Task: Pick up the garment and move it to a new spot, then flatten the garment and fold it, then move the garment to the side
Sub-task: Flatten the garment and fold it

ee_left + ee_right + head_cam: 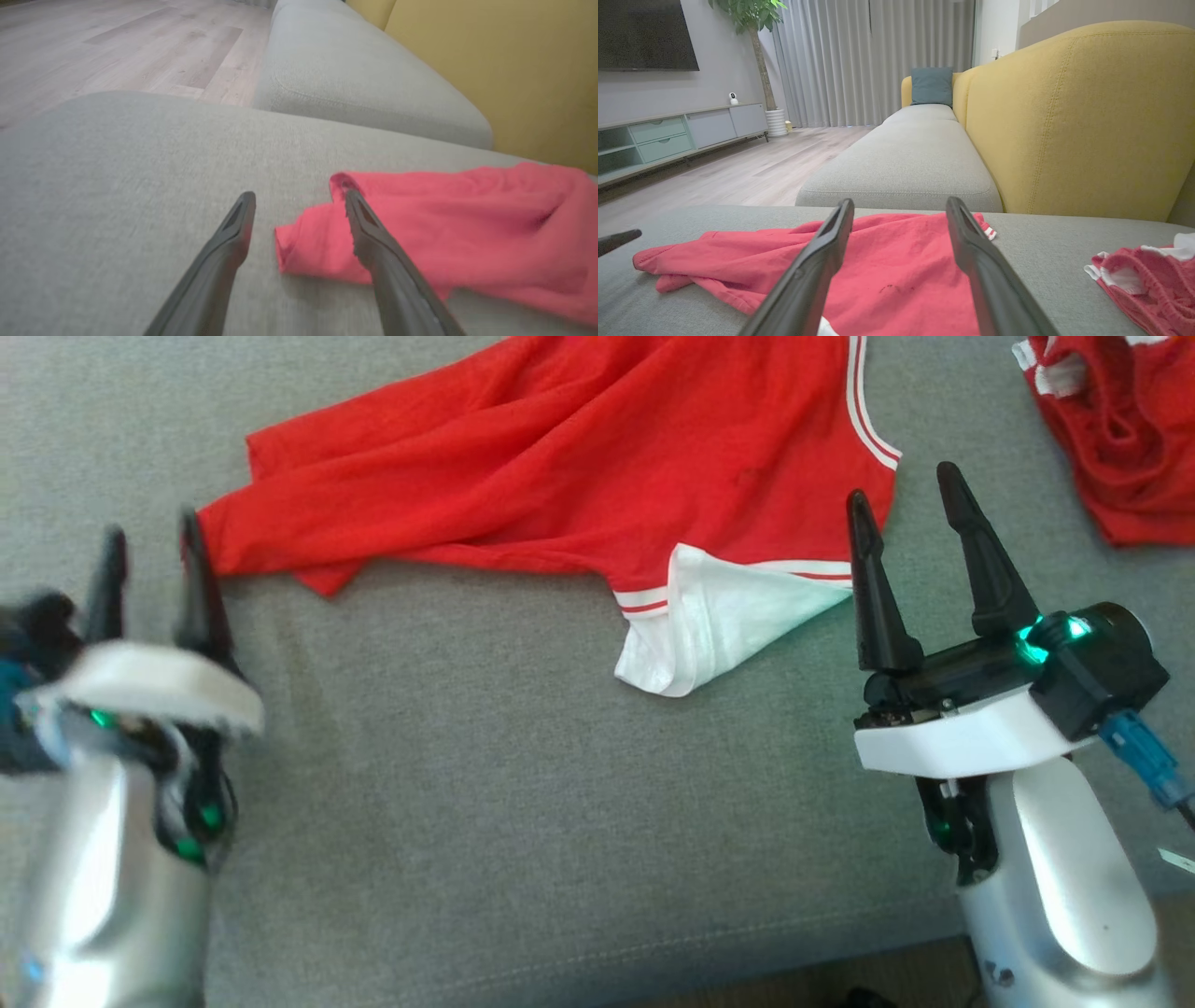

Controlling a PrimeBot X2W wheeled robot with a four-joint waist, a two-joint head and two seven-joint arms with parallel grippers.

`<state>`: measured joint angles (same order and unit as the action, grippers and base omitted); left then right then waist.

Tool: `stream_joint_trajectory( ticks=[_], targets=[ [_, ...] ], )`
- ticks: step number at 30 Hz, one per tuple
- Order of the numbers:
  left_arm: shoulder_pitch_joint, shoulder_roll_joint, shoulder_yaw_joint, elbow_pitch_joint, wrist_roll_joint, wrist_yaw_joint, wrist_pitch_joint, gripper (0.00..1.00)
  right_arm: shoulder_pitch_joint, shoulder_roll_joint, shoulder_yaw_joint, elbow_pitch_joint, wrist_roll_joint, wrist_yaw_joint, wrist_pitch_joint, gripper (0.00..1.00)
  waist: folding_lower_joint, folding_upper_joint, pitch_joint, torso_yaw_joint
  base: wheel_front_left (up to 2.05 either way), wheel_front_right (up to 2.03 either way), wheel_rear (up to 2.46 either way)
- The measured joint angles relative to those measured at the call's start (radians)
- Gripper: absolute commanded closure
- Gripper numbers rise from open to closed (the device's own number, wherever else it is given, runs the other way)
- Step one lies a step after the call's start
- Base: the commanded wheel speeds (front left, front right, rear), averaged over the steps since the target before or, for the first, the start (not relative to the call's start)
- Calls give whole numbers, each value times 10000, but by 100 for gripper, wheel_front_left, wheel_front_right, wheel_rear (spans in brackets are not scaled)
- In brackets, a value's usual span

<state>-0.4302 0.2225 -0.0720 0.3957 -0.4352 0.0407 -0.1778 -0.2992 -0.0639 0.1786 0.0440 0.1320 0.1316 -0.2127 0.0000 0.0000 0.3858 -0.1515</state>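
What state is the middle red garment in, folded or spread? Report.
Spread but not flat: the red garment lies wrinkled, one corner flipped showing white inside.

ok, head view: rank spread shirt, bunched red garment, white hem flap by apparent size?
Spread shirt: largest.
Bunched garment and white hem flap: look alike; the garment is cropped by the frame, so unranked.

Our head cam looks straight down; wrist cams skim low along their fingers [371,247], all sharing the garment [467,233] just ahead.

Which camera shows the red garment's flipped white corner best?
Head view: the white corner lies exposed. Right wrist view catches a sliver at its bottom edge; left wrist view shows the red end of the garment.
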Motion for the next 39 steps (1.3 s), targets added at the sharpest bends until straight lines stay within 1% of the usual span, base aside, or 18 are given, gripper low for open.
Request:
stream_joint_trajectory(
  ticks=[4, 7, 10, 15, 19, 28, 29, 30, 31, 33, 34, 39],
  targets=[
    [1074, -2, -602, -546, 412, 84, 150, 0, 12, 0, 19, 0, 0, 0, 0, 0, 0, 0, -45, 88, 0, 0, 0],
    [1466, 2, -773, -623, 466, 188, 422, 0, 12, 0, 58, 0, 2, 0, 2, 0, 0, 0, -31, 101, 0, 0, 0],
    [1406, 52, -757, -589, 464, 314, 635, 0, 12, 2, 132, 0, 79, 0, 2, 0, 0, 0, 0, 50, 0, 0, 0],
    [1058, 374, -700, -67, 545, 485, 706, 0, 10, 8, 192, 2, 92, 0, 4, 0, 0, 0, 122, -148, 0, 0, 0],
    [570, 610, -734, 316, 830, 485, 602, 0, 10, 10, 178, 10, 105, 0, 2, 0, 0, 0, 234, -323, 0, 0, 0],
    [162, 848, -1007, 765, 1116, 449, 349, 0, 10, 12, 174, 52, 178, 0, -77, 0, 0, 0, 289, -502, 0, 0, 0],
    [108, 876, -1078, 782, 1195, 416, 337, 22, 10, 13, 174, 54, 180, 0, -77, 0, 0, 0, 288, -507, 0, 0, 0],
    [81, 880, -1116, 786, 1246, 372, 301, 53, 10, 13, 174, 58, 180, 0, -79, 0, 0, 0, 286, -508, 0, 0, 0],
    [67, 872, -1149, 784, 1258, 370, 221, 69, 10, 13, 174, 59, 180, 0, -81, 0, 0, 0, 282, -506, 0, 0, 0],
    [66, 874, -1256, 717, 1321, 368, 153, 96, 11, 13, 169, 69, 180, 0, -88, 0, 0, 0, 266, -493, 0, 0, 0],
    [67, 874, -1321, 650, 1346, 341, 98, 100, 11, 15, 169, 73, 180, 0, -88, 0, 0, 0, 257, -484, 0, 0, 0],
    [69, 878, -1430, 322, 1346, 257, -15, 100, 11, 15, 165, 100, 182, 0, -90, 0, 0, 0, 221, -438, 0, 0, 0]
  ],
)
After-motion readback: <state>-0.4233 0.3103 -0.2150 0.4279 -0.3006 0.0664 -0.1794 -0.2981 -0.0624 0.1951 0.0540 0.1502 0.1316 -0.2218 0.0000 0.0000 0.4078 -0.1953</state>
